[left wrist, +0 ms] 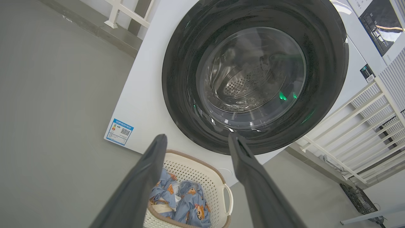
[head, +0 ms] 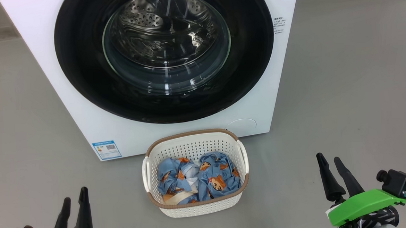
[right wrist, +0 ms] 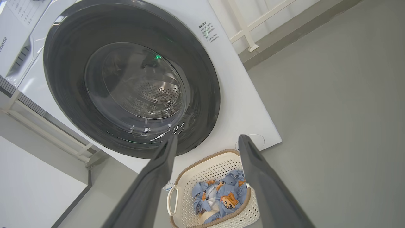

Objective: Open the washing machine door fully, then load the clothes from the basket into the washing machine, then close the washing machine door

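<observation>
The white washing machine (head: 66, 86) stands ahead with its round black door (head: 83, 75) shut; the steel drum shows through the glass bowl (head: 166, 43). On the floor in front of it sits the cream basket (head: 194, 147), holding light blue clothes (head: 216, 177) with orange figures. My left gripper (head: 75, 200) is open at the lower left, well short of the basket. At the lower right, my right gripper (head: 329, 160) is open too, empty. The door (left wrist: 177, 63) (right wrist: 63, 82), basket (left wrist: 202, 172) (right wrist: 208, 167) and clothes (left wrist: 190, 202) (right wrist: 221, 193) also show beyond each wrist's fingers.
Grey floor (head: 354, 85) spreads on both sides of the machine. A blue energy sticker (head: 106, 149) and a round flap (head: 241, 124) mark its lower front. A white railing (left wrist: 357, 126) stands beside the machine, and another white frame (right wrist: 250, 28) stands behind it.
</observation>
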